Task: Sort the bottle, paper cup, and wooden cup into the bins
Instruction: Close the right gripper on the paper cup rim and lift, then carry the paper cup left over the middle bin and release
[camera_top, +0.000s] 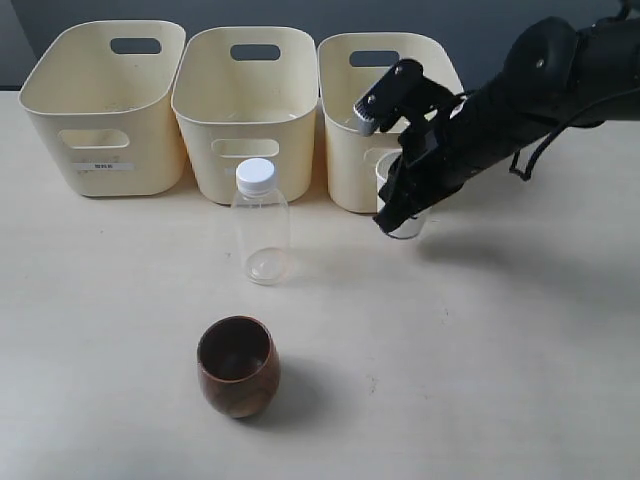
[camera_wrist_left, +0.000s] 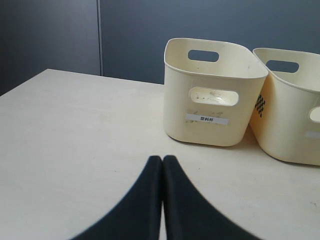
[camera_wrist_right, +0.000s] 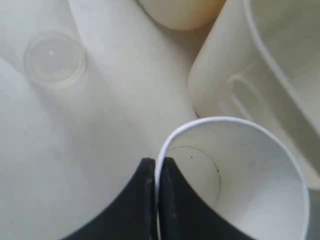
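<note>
My right gripper is shut on the rim of the white paper cup, one finger inside and one outside, just in front of the right bin. In the right wrist view the gripper pinches the paper cup at its thin wall; whether the cup touches the table I cannot tell. The clear bottle with a white cap stands upright before the middle bin. Nearer the front sits the dark wooden cup. My left gripper is shut on nothing, well above the table.
The left bin stands at the back left; in the left wrist view the left bin carries a small label, with the middle bin beside it. The right wrist view shows the right bin close by the cup.
</note>
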